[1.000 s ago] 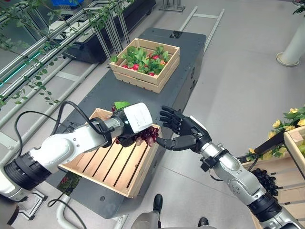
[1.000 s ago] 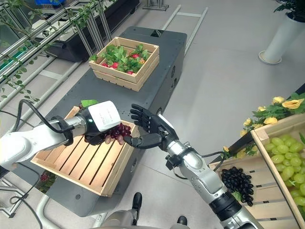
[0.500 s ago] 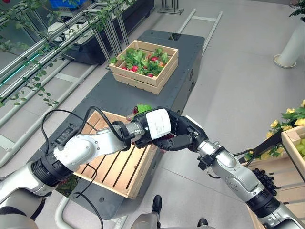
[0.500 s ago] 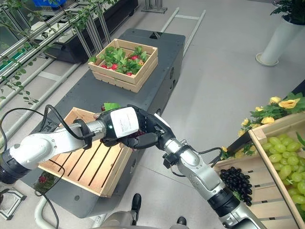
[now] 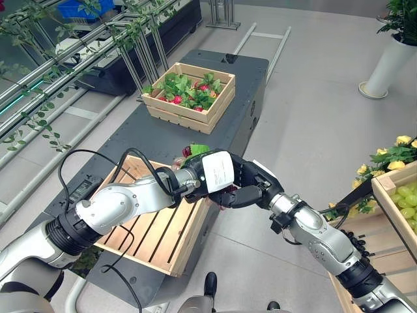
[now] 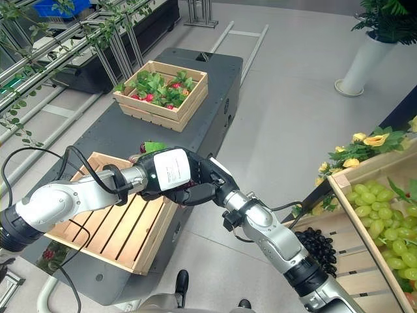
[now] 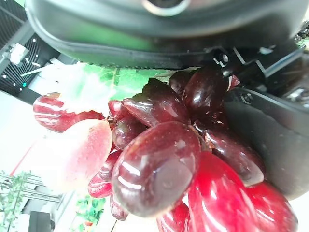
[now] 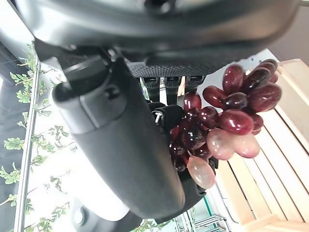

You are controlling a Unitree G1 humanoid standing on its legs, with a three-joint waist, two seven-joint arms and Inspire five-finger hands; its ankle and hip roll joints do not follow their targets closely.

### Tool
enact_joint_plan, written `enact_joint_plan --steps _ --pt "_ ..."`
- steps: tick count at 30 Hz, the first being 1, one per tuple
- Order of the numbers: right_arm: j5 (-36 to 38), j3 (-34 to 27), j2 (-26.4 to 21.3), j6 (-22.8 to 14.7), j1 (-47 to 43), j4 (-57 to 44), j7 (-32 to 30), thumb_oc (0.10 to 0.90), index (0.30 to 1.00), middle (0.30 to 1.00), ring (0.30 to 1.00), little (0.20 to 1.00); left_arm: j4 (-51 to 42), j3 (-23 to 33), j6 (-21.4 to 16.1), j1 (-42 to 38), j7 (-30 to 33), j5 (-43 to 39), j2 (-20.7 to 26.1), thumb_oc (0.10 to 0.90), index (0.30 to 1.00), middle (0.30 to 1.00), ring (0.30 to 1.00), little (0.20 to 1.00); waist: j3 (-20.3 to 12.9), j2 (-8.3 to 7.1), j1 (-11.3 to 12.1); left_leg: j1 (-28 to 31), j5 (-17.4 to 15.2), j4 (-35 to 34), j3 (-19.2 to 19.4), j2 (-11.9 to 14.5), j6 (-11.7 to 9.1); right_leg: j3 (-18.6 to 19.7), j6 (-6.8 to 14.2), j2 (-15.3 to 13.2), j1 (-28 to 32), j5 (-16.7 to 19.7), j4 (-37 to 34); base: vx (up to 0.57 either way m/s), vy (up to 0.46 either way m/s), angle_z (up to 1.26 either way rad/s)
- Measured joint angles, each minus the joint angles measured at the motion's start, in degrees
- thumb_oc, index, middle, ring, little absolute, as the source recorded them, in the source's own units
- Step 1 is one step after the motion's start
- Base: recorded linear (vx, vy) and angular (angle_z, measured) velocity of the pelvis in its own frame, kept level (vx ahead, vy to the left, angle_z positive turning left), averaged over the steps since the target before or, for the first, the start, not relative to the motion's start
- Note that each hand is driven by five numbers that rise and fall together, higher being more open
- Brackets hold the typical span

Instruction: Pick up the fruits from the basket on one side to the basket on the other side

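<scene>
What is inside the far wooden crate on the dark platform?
The far wooden crate holds green leaves with small red fruits among them. The leaves cover most of the inside, so the crate's floor and any fruit lower down cannot be seen.

Both arms are silver-grey metal tubes with black rings at the joints. The left hand [image 5: 208, 179] is dark, with a white rectangular cover on its back that carries small print. The right hand [image 5: 251, 189] is dark too, with a white patch near its wrist. Thin black cables loop along the left arm, and a shorter one runs by the right wrist.
</scene>
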Motion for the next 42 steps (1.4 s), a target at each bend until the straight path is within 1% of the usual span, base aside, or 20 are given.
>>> enact_joint_plan --steps 5,6,10,16,21,22,23,24,25,42 --pt "-2.9 0.6 -0.8 1.4 0.0 0.0 1.5 0.8 0.9 0.9 0.9 0.9 -1.9 0.1 0.0 0.0 0.1 0.4 0.0 0.4 0.3 0.3 0.3 0.3 0.0 -0.02 0.0 0.4 0.0 0.0 0.0 0.0 0.0 0.0 0.0 0.0 0.3 0.0 0.0 0.0 0.0 0.0" --pt "-4.4 0.6 -1.3 1.6 0.0 0.0 2.3 0.8 0.9 0.9 0.9 0.9 -2.0 0.1 -0.1 0.0 0.1 0.5 0.0 0.4 0.3 0.3 0.3 0.3 0.0 -0.04 0.0 0.4 0.0 0.0 0.0 0.0 0.0 0.1 0.0 0.0 0.4 0.0 0.0 0.0 0.0 0.0" --pt "-4.7 1.1 -3.0 2.3 0.0 0.2 3.5 0.8 0.9 0.9 0.9 0.9 -2.0 0.1 -0.2 0.0 0.1 0.6 0.0 0.4 0.3 0.3 0.3 0.3 -0.2 -0.25 -0.1 0.5 0.0 0.0 0.0 0.0 0.0 0.2 0.0 0.0 0.4 0.0 0.0 0.0 0.0 0.0" --pt "-4.7 1.1 -2.7 2.6 0.0 0.9 3.7 0.8 0.9 0.9 0.9 0.9 -2.0 1.0 -0.5 0.0 0.4 1.9 -0.6 0.4 0.3 0.3 0.3 0.3 -0.7 -0.99 -0.1 0.6 0.0 0.0 0.1 0.0 0.0 1.1 0.0 0.0 0.4 0.0 0.0 0.0 0.0 0.0" --pt "-4.7 1.1 -2.2 2.6 0.1 2.2 3.7 0.8 0.9 0.9 0.9 0.9 -2.0 2.2 -1.6 0.0 0.4 2.3 -1.6 0.4 0.3 0.3 0.3 0.3 -1.0 -1.03 -0.2 0.8 0.0 0.0 0.1 0.0 0.0 1.2 0.0 0.0 0.6 0.0 0.0 0.0 0.0 0.0" --pt "-4.7 1.1 -2.1 2.6 0.1 2.5 3.7 0.685 0.728 0.728 0.728 0.728 -2.0 2.2 -1.8 0.0 0.4 2.3 -1.9 0.4 0.3 0.3 0.3 0.3 -1.0 -1.02 -0.2 0.8 0.0 0.0 0.1 0.0 0.0 1.3 0.0 0.0 0.6 0.0 0.0 0.0 0.0 0.0" --pt "-4.7 1.2 -2.0 2.6 0.1 2.6 3.7 0.519 0.479 0.479 0.479 0.479 -2.0 2.2 -2.1 0.0 0.4 2.3 -2.1 0.4 0.3 0.3 0.3 0.3 -1.0 -1.03 -0.1 0.9 0.0 0.0 0.1 0.0 0.0 1.3 0.0 0.0 0.7 0.0 0.0 0.0 0.0 0.0" --pt "-4.7 1.2 -2.0 2.6 0.1 2.6 3.7 0.519 0.479 0.479 0.479 0.479 -2.0 2.2 -2.3 0.0 0.4 2.3 -2.2 0.4 0.3 0.3 0.3 0.3 -1.0 -1.03 -0.2 0.9 0.0 0.0 0.1 0.0 0.0 1.3 0.0 0.0 0.7 0.0 0.0 0.0 0.0 0.0" --pt "-4.7 1.2 -2.0 2.6 0.1 2.6 3.7 0.4 0.3 0.3 0.3 0.3 -2.0 2.2 -2.3 0.0 0.4 2.3 -2.2 0.4 0.3 0.3 0.3 0.3 -1.0 -1.03 -0.2 0.9 0.0 0.0 0.1 0.0 0.0 1.3 0.0 0.0 0.7 0.0 0.0 0.0 0.0 0.0" --pt "-4.7 1.1 -1.4 2.6 0.6 4.0 0.1 0.4 0.3 0.3 0.3 0.3 -3.7 3.6 -2.5 0.3 0.5 1.0 -2.9 0.4 0.3 0.3 0.3 0.3 -1.1 -0.92 -0.4 1.0 0.0 0.0 0.3 0.0 0.0 1.5 0.0 0.0 0.7 0.0 0.0 0.0 0.0 0.0"
